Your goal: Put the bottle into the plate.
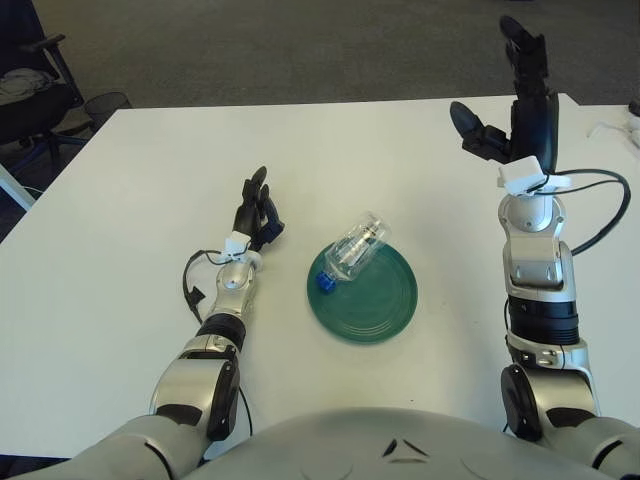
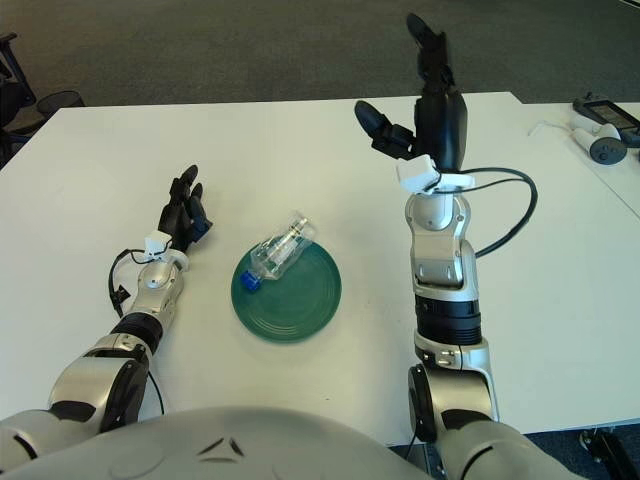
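Tabletop [image 1: 150, 180]: I see a wide white surface filling most of my view; dark carpet lies beyond its far edge; a black office chair [image 1: 35, 85] stands off the far left corner.

Right robot hand [image 1: 515, 105]: I have it raised high over the far right part of the tabletop, forearm standing nearly upright; the fingers [image 1: 523, 45] point up and are spread apart, the thumb sticking out to the left; it holds nothing; it is well apart from the plate and the bottle; a black cable loops out from the wrist to the right.

Left robot hand [image 1: 258, 215]: it shows low over the tabletop, left of the plate and just beside its far left rim; the arm stretches away from me; the dark fingers are extended, loosely together, holding nothing; I cannot tell whether the hand touches the tabletop.

Plate [image 1: 385, 305]: a round dark green plate lies flat on the tabletop, near the centre and between the two arms.

Bottle [image 1: 357, 247]: a clear plastic bottle lies on its side on the far left part of the plate; its blue cap [image 1: 325, 281] points near and left, sitting at the plate's left rim; its base juts past the far rim, over the tabletop; no robot hand touches it.

Small items [image 2: 598, 135]: some pale objects sit on the far right edge; I cannot tell what they are.
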Motion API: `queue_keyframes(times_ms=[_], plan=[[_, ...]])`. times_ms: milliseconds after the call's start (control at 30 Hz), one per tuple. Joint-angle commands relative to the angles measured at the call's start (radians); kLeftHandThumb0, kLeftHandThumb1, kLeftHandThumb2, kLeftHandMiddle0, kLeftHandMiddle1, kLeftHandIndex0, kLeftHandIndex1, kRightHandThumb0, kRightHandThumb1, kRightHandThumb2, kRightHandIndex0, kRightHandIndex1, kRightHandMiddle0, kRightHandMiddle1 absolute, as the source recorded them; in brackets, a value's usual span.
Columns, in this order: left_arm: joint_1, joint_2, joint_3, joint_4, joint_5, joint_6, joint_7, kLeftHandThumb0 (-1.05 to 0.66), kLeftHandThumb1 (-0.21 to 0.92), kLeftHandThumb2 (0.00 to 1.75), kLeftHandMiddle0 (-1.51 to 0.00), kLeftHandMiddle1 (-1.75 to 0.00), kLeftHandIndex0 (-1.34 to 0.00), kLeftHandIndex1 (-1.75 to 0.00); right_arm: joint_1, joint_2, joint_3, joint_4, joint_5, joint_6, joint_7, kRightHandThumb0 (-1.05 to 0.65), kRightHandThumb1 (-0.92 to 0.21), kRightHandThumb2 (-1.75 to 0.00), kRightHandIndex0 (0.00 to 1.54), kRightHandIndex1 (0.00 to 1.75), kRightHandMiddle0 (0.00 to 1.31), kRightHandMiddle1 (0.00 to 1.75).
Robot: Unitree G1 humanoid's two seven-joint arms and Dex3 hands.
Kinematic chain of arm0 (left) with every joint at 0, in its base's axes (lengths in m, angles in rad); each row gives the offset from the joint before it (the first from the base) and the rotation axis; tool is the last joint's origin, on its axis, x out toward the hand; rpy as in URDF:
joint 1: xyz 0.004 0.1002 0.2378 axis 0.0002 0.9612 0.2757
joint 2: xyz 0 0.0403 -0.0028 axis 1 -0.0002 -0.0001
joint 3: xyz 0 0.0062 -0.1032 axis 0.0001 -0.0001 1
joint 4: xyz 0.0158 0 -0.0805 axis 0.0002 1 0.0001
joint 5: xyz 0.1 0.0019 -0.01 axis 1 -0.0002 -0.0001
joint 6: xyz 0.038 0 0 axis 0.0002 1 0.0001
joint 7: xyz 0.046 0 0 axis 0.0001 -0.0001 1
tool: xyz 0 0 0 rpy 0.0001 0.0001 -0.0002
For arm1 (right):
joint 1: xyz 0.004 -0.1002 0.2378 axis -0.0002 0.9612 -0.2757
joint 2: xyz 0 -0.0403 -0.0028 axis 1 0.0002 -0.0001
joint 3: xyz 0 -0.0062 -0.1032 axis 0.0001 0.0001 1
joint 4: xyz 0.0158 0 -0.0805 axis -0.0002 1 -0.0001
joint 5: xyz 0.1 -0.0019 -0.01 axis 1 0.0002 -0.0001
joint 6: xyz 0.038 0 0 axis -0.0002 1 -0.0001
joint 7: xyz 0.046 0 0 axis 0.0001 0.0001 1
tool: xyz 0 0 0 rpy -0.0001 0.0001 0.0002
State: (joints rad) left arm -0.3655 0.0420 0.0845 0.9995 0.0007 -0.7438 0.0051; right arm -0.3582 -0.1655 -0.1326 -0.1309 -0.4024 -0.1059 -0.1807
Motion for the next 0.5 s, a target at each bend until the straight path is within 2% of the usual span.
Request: queue_keyframes(times_ms=[0, 167, 300, 367, 467], plan=[[0.116, -0.015, -0.010, 0.041, 0.020, 0.010, 0.014, -0.85, 0.92, 1.04, -0.24, -0.04, 0.00, -0.49, 0.036, 0.037, -0.041, 0.112, 0.093, -0.015, -0.031, -0.64, -0.92, -0.56, 0.16, 0.52, 0.00, 0.67], [0.123, -0.011, -0.011, 0.030, 0.022, 0.023, 0.016, -0.85, 0.92, 1.04, -0.25, -0.05, 0.00, -0.50, 0.045, 0.057, -0.062, 0.229, 0.180, -0.079, -0.052, -0.59, -0.92, -0.61, 0.17, 0.63, 0.00, 0.73], [0.123, -0.009, -0.007, 0.024, 0.019, 0.044, 0.019, -0.84, 0.92, 1.04, -0.26, -0.05, 0.00, -0.50, 0.070, 0.099, -0.048, 0.259, 0.213, -0.089, -0.069, -0.59, -0.92, -0.66, 0.18, 0.66, 0.00, 0.76], [0.127, -0.008, -0.006, 0.015, 0.018, 0.034, 0.019, -0.83, 0.92, 1.04, -0.26, -0.05, 0.00, -0.51, 0.113, 0.144, -0.022, 0.263, 0.207, -0.092, -0.095, -0.61, -0.92, -0.69, 0.19, 0.69, 0.00, 0.80], [0.129, -0.009, -0.005, 0.008, 0.017, 0.039, 0.018, -0.83, 0.92, 1.04, -0.27, -0.05, 0.00, -0.52, 0.147, 0.168, -0.004, 0.266, 0.204, -0.097, -0.109, -0.62, -0.92, -0.71, 0.20, 0.70, 0.00, 0.81]])
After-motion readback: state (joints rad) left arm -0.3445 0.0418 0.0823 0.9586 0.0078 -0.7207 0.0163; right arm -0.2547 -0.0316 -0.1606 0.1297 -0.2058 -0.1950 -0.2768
